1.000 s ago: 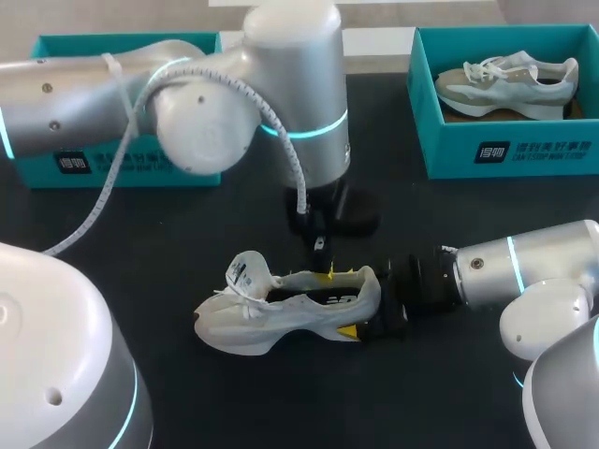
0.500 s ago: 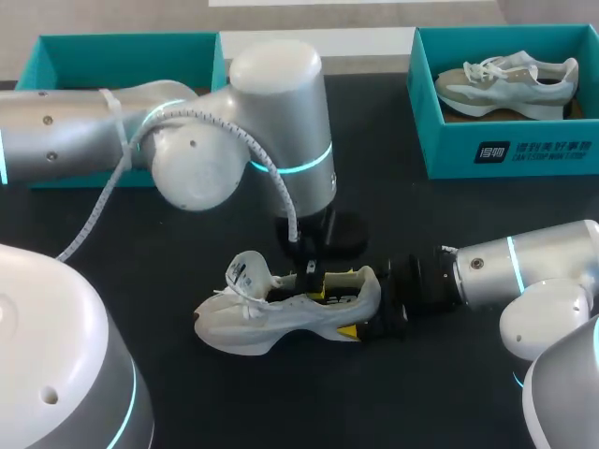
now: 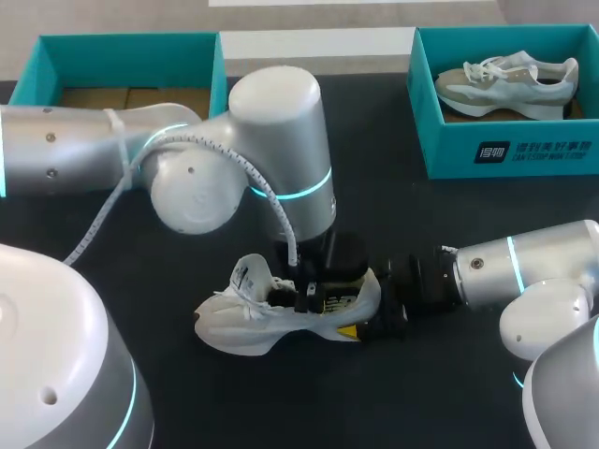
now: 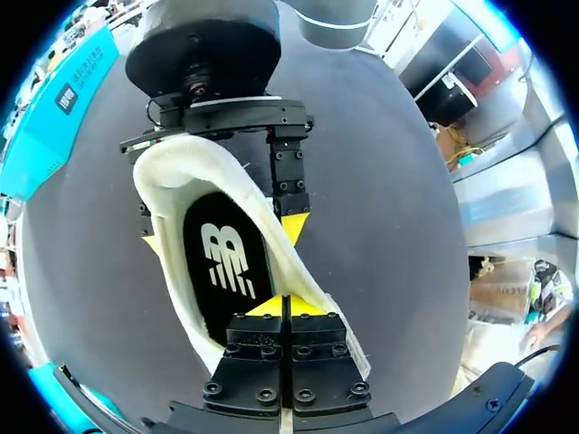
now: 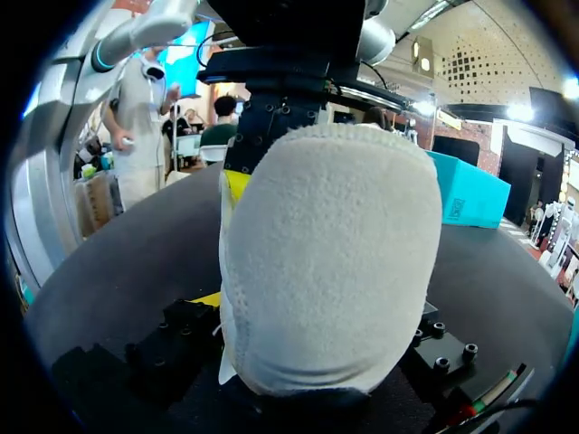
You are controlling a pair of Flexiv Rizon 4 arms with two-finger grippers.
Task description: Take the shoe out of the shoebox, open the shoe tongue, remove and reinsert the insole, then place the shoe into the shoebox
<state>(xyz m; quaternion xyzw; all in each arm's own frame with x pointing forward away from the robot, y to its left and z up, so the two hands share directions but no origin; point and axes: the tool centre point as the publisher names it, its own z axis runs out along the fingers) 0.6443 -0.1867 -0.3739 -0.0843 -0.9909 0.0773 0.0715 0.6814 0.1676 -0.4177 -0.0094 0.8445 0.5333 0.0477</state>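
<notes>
Okay, my right gripper (image 3: 354, 316) clamped the shoe (image 3: 248, 329) at its heel; my left gripper (image 4: 284, 306), pinched closed, sat inside it. Its long axis ran along the front edge of the table (image 3: 421, 215), toe toward the left edge.

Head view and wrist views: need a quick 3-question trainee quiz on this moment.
1. True or false: the white shoe lies inside a shoebox.
2. Which part of the white shoe is the right gripper shut on? A: toe. B: heel. C: laces.
3. Fill in: the right-hand shoebox holds a beige ___.

Key
1: false. It lies on the table.
2: B.
3: shoe, the beige shoe.
</notes>
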